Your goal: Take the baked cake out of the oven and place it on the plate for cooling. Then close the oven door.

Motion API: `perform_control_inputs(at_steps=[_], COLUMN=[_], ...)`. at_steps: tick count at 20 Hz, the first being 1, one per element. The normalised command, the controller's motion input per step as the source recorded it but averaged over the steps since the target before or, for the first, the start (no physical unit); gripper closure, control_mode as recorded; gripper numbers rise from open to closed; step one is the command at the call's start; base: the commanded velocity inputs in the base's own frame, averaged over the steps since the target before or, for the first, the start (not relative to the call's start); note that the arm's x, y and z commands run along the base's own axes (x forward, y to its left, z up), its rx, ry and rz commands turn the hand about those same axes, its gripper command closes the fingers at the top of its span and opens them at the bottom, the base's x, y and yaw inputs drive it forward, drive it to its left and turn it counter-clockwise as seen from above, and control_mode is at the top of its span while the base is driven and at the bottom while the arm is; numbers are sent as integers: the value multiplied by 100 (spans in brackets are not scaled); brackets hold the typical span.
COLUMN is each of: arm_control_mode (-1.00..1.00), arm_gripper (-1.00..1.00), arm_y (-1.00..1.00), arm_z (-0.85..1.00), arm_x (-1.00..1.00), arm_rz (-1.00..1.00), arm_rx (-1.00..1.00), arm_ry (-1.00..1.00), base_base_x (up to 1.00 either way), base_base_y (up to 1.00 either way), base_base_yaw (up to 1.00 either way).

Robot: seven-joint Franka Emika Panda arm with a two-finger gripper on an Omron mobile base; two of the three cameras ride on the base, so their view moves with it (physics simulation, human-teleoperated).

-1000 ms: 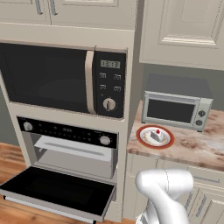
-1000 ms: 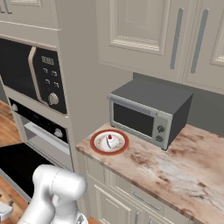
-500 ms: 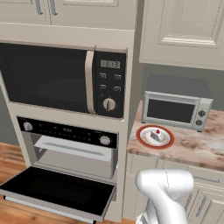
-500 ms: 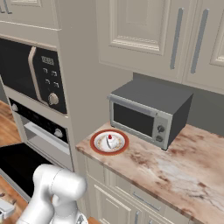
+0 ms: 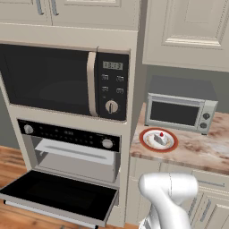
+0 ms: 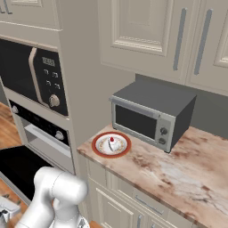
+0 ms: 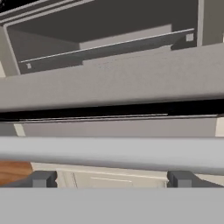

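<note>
Hand view: end effector (image 7: 111,179) spread wide, just under oven door (image 7: 109,96) handle.

Even, bright rendered light, soft faint shadows, no glare, coarse pixelated edges, nothing blurred

Cream cabinets (image 5: 188,31), marble counter (image 6: 178,173), wood floor (image 5: 9,163)

The white Franka Panda arm (image 5: 167,192) bent downward out of both base views. The two-finger gripper (image 7: 111,178) had its dark fingertips (image 7: 43,178) spread wide apart.
</note>
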Motion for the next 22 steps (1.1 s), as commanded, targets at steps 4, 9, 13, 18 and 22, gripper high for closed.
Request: perform_control_inputs(at_steps=[4, 9, 13, 18, 22], arm_control_mode=[-100, -100, -100, -100, -100], arm_gripper=[-100, -100, -100, -100, -100], arm_y=[0, 0, 0, 0, 0], arm_z=[-36, -27, -9, 0, 0], arm_x=[9, 4, 21, 23, 18], arm_rz=[0, 0, 0, -4, -6], arm_rx=[0, 0, 0, 0, 0], arm_ry=[-3, -7, -5, -4, -3], base_base_x=[0, 0, 0, 0, 0], base_base_y=[0, 0, 0, 0, 0], base_base_yaw=[0, 0, 0, 0, 0])
